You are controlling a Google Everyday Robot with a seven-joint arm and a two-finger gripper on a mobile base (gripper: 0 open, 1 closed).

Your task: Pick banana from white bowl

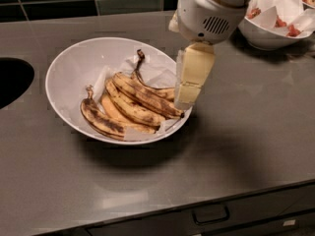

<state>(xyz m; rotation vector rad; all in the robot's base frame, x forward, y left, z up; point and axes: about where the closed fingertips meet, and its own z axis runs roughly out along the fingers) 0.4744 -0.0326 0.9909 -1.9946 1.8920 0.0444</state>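
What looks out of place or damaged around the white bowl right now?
Nothing is spilled or knocked over. The white bowl sits flat on the counter, its paper lining crumpled under the fruit. The banana is heavily brown-streaked, which looks overripe rather than damaged. The gripper hangs over the bowl's right rim.
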